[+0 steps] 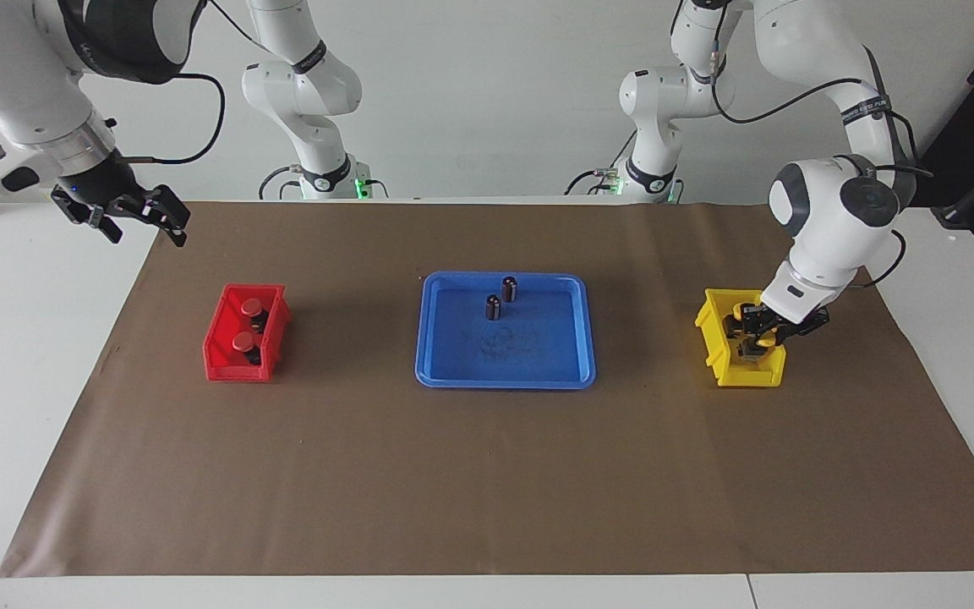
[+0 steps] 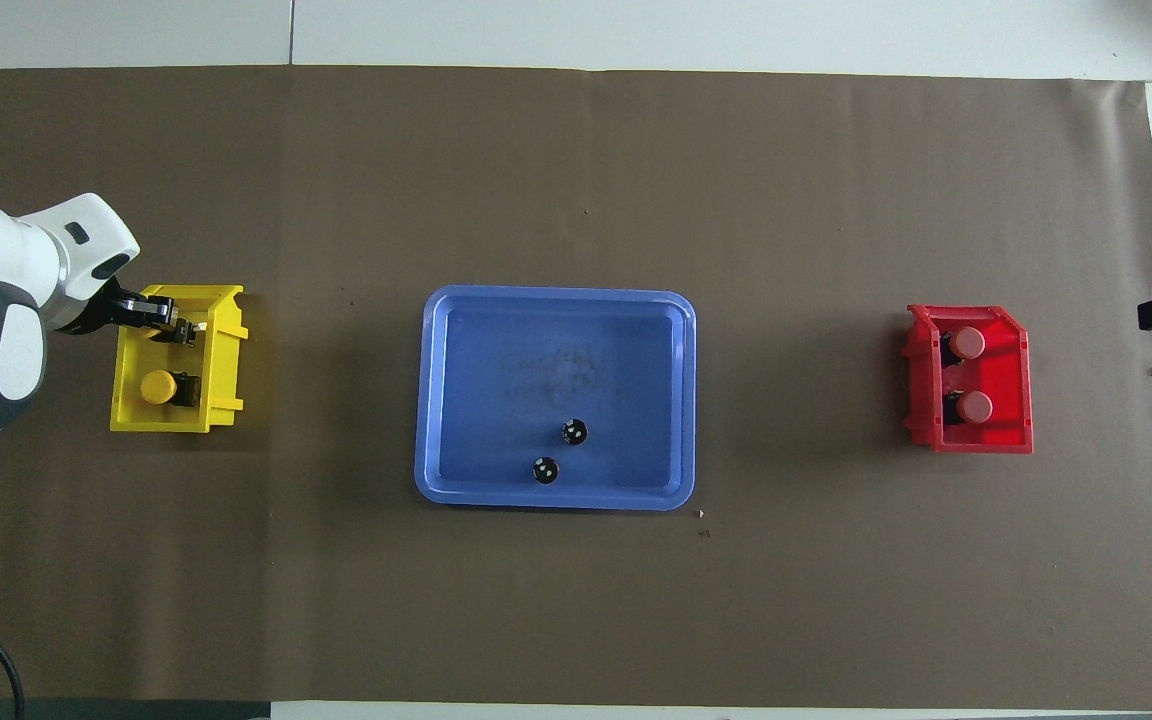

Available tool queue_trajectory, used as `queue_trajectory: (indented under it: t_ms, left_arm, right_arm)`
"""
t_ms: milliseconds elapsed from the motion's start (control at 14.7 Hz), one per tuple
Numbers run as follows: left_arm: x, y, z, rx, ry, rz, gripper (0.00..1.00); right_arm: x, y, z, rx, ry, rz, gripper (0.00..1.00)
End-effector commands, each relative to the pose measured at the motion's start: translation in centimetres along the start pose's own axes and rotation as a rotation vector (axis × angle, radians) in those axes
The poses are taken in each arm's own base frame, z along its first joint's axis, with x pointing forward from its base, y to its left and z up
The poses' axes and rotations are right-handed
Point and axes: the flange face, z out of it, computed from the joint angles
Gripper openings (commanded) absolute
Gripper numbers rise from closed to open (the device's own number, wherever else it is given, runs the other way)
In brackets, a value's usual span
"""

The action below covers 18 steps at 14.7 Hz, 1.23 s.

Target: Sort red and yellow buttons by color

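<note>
The left end effector [image 1: 759, 337] was positioned over the yellow bin [image 1: 717, 340] at the left arm's end of the counter [image 1: 487, 474], its fingers closed on a yellow button [image 1: 764, 341] whose cap showed just below the fingertips. The governing relation was vertical: the held button hung directly above the bin's interior, over the part of the bin farther from the robots, so that release should require only a short descent and opening of the fingers. The bin's long axis ran toward and away from the robots, and the other yellow button [image 2: 160, 387] already lay inside it, in the part nearer to the robots, apart from the held one. Whether the held button had reached the bin floor could not be determined. The left arm alone was within reach of this bin. The right end effector [image 1: 125, 215] waited with its fingers fully spread and holding nothing, raised above the edge of the brown mat [image 1: 487, 474] toward the right arm's end of the counter. Both red buttons [image 1: 243, 341] lay in the red bin [image 1: 218, 359] below it. A blue tray [image 1: 436, 372] in the middle held two dark cylinders [image 1: 493, 307]. Judged from this layout, sorting was nearly complete.
</note>
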Motion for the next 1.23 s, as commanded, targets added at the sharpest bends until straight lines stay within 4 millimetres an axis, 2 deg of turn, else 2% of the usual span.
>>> queue_trajectory:
  t_ms: [0,68,205,409,545,682,750,818,886,1159]
  left_arm:
    - [-1.1,0.2,1.4,0.011,0.041,-0.007,0.04]
    - [-1.0,0.2,2.2,0.009,0.039,-0.007,0.15]
    - [-0.8,0.3,2.1,0.007,0.039,-0.009,0.43]
    - [0.0,0.4,0.2,0.006,0.032,-0.027,0.58]
    - [1.1,0.0,-2.8,0.006,0.007,-0.031,0.64]
    - [1.7,-0.1,-4.9,0.008,-0.002,-0.032,0.70]
    - [1.9,-0.2,-5.8,0.009,-0.002,-0.032,0.76]
    - [1.9,-0.1,-7.0,0.010,-0.006,-0.026,0.87]
    - [1.8,-0.2,-8.7,0.011,-0.007,-0.026,1.00]
    - [0.6,-0.3,-19.3,-0.004,-0.018,-0.044,1.00]
  right_arm:
    - [-0.8,0.2,0.0,0.003,-0.002,-0.007,1.00]
    - [-0.8,0.1,0.1,0.003,-0.005,-0.015,1.00]
    - [-0.9,0.2,0.1,0.004,-0.011,-0.024,1.00]
    - [-0.6,0.3,0.9,0.004,-0.020,-0.012,1.00]
    - [-0.7,0.4,0.9,0.005,-0.023,-0.012,1.00]
    - [-0.7,-0.3,1.0,0.006,-0.029,-0.024,1.00]
    - [-0.7,-0.7,0.9,0.005,-0.027,-0.032,1.00]
    - [-0.6,-1.5,1.0,0.004,-0.029,-0.046,1.00]
    - [-0.6,-2.4,1.0,0.003,-0.029,-0.063,1.00]
    - [-0.5,-5.0,0.9,-0.001,-0.028,-0.112,1.00]
